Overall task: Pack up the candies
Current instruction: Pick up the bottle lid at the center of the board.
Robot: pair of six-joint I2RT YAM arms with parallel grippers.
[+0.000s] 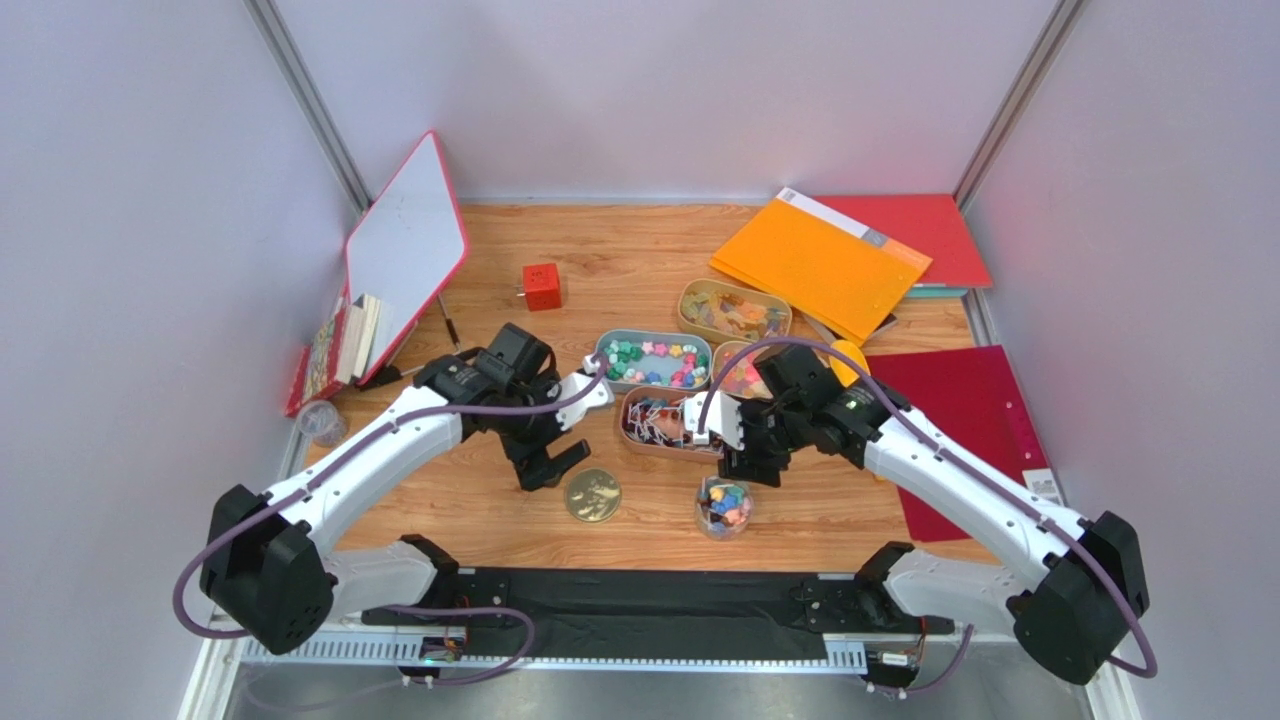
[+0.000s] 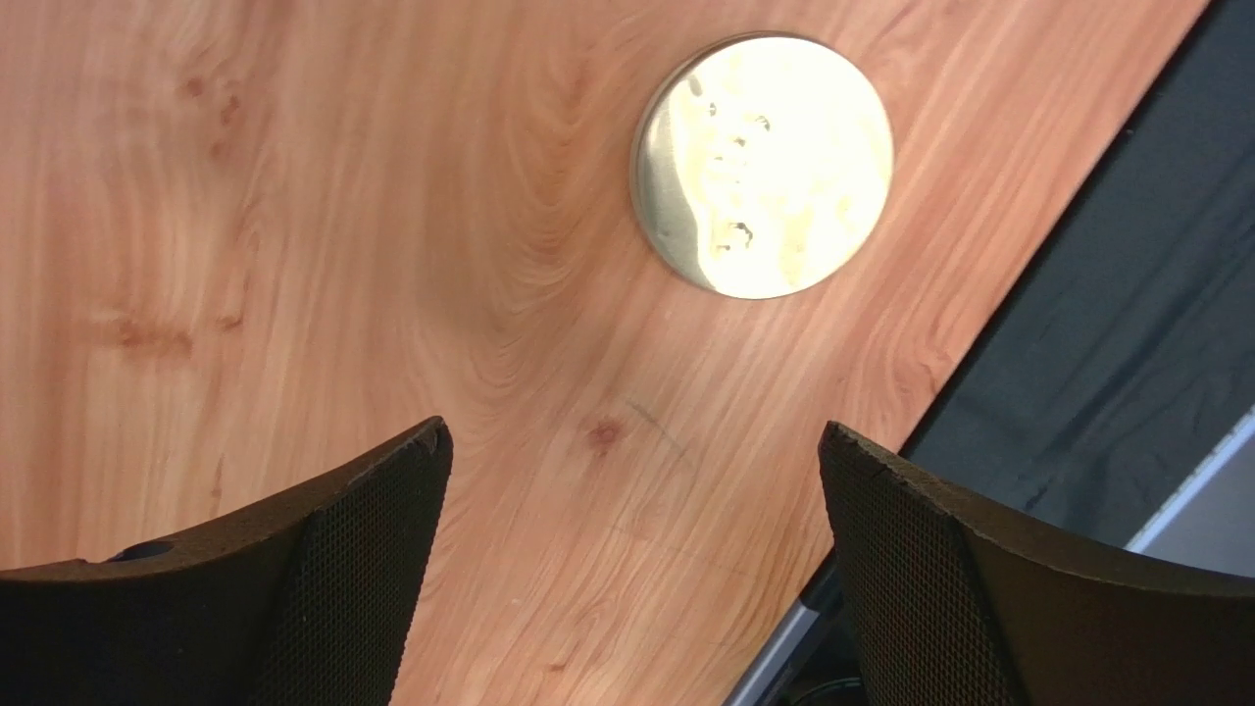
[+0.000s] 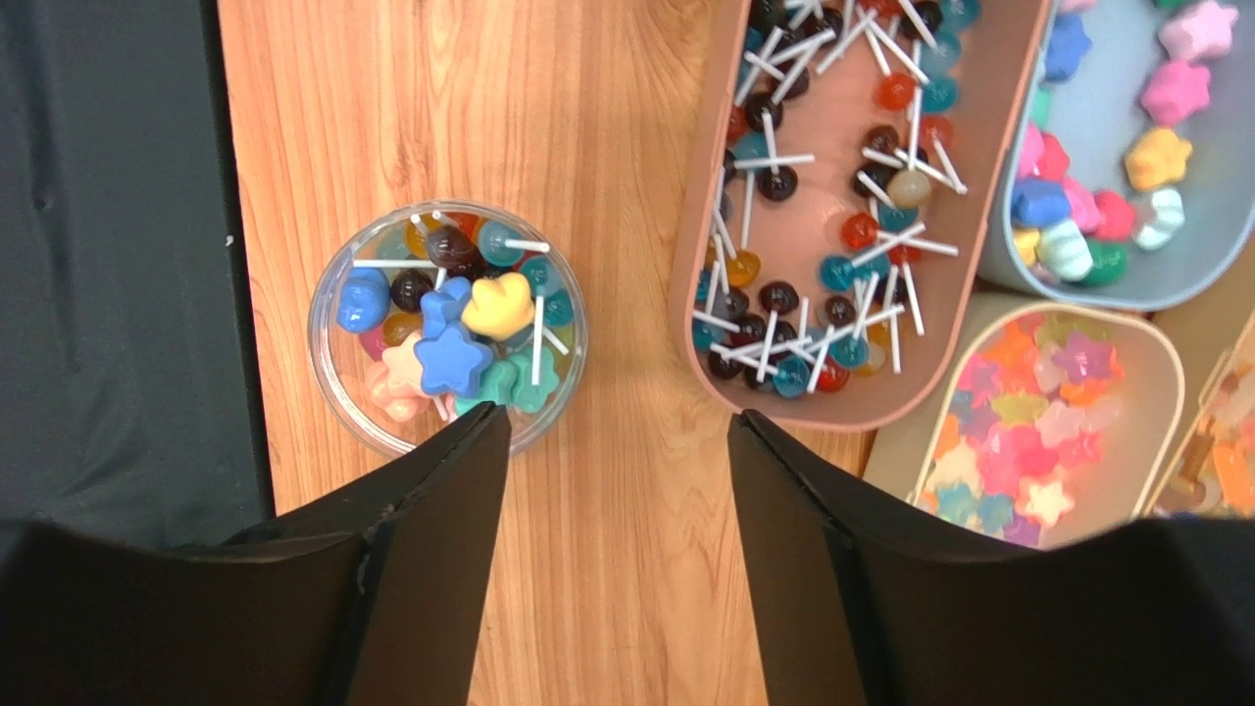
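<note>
The candies lie in several places. A small clear jar (image 3: 332,397) near the table's front edge holds star sweets and lollipops (image 3: 450,331). A pink tray (image 3: 972,88) holds lollipops (image 3: 825,221), a grey tray (image 3: 1120,44) star sweets (image 3: 1083,206), and a cream tray (image 3: 1157,405) flat star gummies (image 3: 1024,441). My right gripper (image 3: 619,419) is open over bare wood between the jar and the pink tray. My left gripper (image 2: 634,441) is open and holds nothing, just short of the round gold lid (image 2: 763,165). From above, the left gripper (image 1: 549,462) stands left of the lid (image 1: 592,495), and the right gripper (image 1: 747,450) above the jar (image 1: 724,507).
A tan tray (image 1: 733,312) of gummies sits behind the others. At the back are a red cube (image 1: 541,285), a tilted whiteboard (image 1: 403,248) and an orange folder (image 1: 819,263). Red folders (image 1: 962,413) lie at the right. A black mat (image 1: 661,600) runs along the front edge.
</note>
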